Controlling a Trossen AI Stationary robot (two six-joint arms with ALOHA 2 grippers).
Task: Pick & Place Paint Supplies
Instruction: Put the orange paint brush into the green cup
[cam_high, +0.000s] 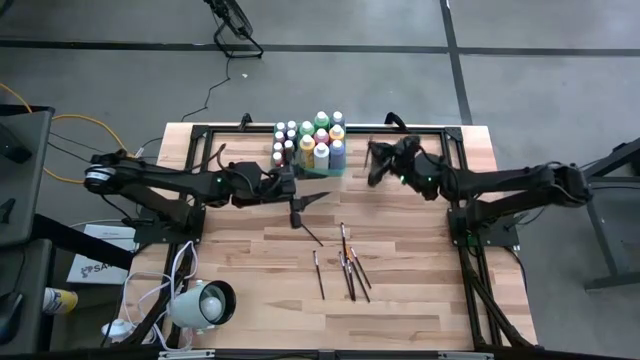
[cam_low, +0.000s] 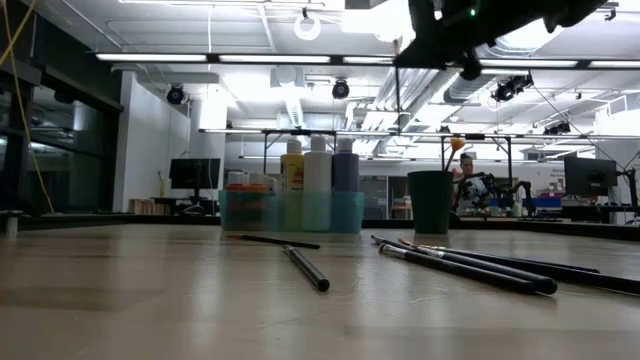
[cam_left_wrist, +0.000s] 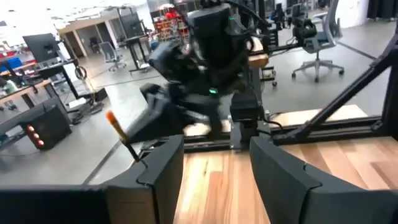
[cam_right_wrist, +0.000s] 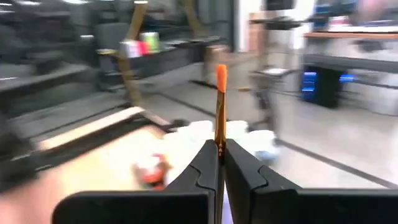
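Observation:
Paint bottles (cam_high: 312, 140) with coloured and white caps stand in a translucent green tray (cam_low: 290, 212) at the table's far middle. Several dark-handled paintbrushes (cam_high: 348, 268) lie flat on the wood nearer the front. My right gripper (cam_right_wrist: 219, 152) hovers right of the tray, shut on an orange-tipped brush (cam_right_wrist: 220, 93). My left gripper (cam_left_wrist: 217, 146) hovers open at the tray's near edge (cam_high: 300, 190), pointing level toward the right arm, with nothing between its fingers. My right gripper pinches the brush's shaft (cam_right_wrist: 219, 140) between its two fingers, just behind the bristle end. The orange tip (cam_right_wrist: 221, 74) sticks out past the fingertips. The brush is lifted clear of the table. Its handle end hangs down below the fingers.
A dark round cup (cam_low: 430, 200) stands right of the tray. One brush (cam_low: 305, 268) lies apart from the others, toward the left. The wood in front of the brushes is bare. A black frame (cam_high: 470, 240) borders the table on both sides.

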